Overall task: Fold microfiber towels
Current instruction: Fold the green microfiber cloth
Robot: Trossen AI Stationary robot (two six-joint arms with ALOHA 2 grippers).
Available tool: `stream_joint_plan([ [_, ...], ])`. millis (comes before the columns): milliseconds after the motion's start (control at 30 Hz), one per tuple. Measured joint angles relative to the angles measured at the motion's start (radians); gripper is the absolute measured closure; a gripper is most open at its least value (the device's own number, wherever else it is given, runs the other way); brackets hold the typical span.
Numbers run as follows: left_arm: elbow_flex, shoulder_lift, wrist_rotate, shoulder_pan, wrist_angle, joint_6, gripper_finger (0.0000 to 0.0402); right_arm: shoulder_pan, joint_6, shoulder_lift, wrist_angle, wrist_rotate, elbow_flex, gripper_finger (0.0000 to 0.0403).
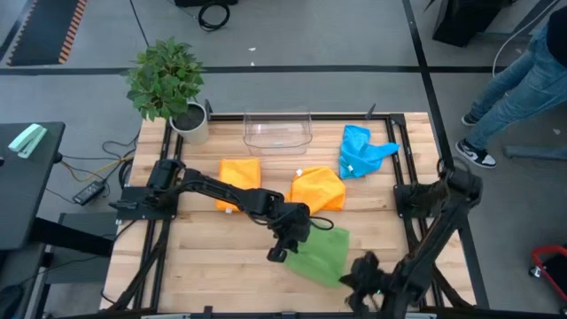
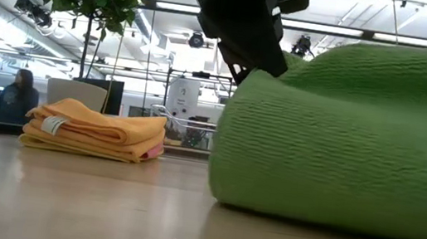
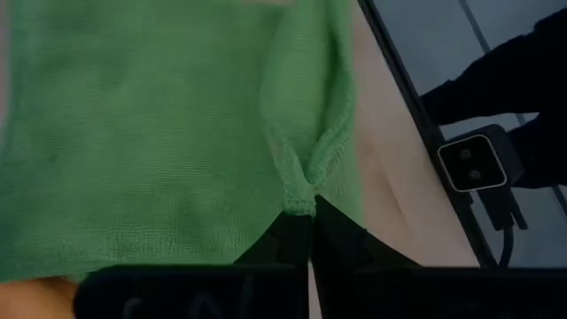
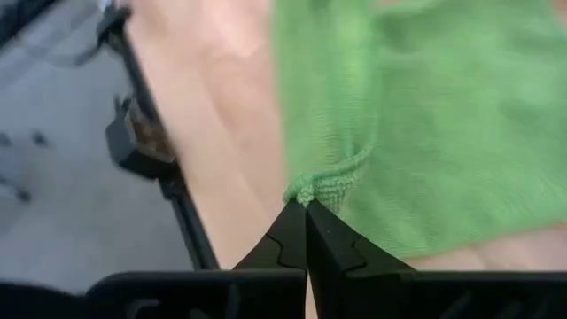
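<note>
A green microfiber towel (image 1: 324, 252) lies near the table's front edge, between my two grippers. My left gripper (image 1: 280, 253) is shut on its left corner and my right gripper (image 1: 356, 276) on its near right corner. In the low view the green towel (image 2: 345, 138) bulges up, its underside on the table. A folded orange towel (image 1: 239, 172) lies flat at mid-left. A second orange towel (image 1: 317, 190) sits crumpled at the centre, and a blue towel (image 1: 363, 151) is bunched at the far right. My left gripper pinches a hemmed corner (image 3: 299, 200) of the green towel between its two fingertips, slanting down from the table's left. The corner is puckered and raised, and the cloth beyond it rests on the table. My right gripper pinches another hemmed corner (image 4: 306, 190) at its fingertips, slanting down from the near right. The cloth spreads away from it over the wood.
A clear plastic bin (image 1: 277, 131) stands at the far middle edge and a potted plant (image 1: 170, 84) at the far left corner. Bare wood lies at the near left. A person's legs (image 1: 509, 80) show beyond the table's far right.
</note>
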State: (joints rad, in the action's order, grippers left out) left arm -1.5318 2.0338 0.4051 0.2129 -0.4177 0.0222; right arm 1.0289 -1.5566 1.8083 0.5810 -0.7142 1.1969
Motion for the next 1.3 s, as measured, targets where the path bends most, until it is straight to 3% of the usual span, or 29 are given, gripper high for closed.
stream_joint_plan([
  [233, 0.0, 0.0, -0.094, -0.013, 0.006, 0.028, 0.0394, -0.007, -0.168, -0.177, -0.016, -0.008, -0.222, 0.04],
  [500, 0.0, 0.0, -0.208, -0.077, 0.051, 0.123, 0.0396, -0.081, -0.191, -0.321, -0.031, 0.079, -0.42, 0.04],
  [700, -0.002, 0.013, -0.221, -0.106, 0.01, 0.168, 0.0395, -0.134, -0.165, -0.376, -0.097, 0.094, -0.54, 0.04],
  [967, -0.003, 0.042, -0.3, -0.09, -0.035, 0.179, 0.0395, -0.196, -0.094, -0.397, -0.141, 0.089, -0.61, 0.04],
  [1200, 0.0, 0.061, -0.309, -0.102, -0.058, 0.203, 0.0396, -0.24, -0.066, -0.392, -0.189, 0.086, -0.637, 0.04],
  [1300, -0.001, 0.071, -0.309, -0.101, -0.051, 0.207, 0.0375, -0.257, -0.028, -0.39, -0.196, 0.103, -0.64, 0.04],
])
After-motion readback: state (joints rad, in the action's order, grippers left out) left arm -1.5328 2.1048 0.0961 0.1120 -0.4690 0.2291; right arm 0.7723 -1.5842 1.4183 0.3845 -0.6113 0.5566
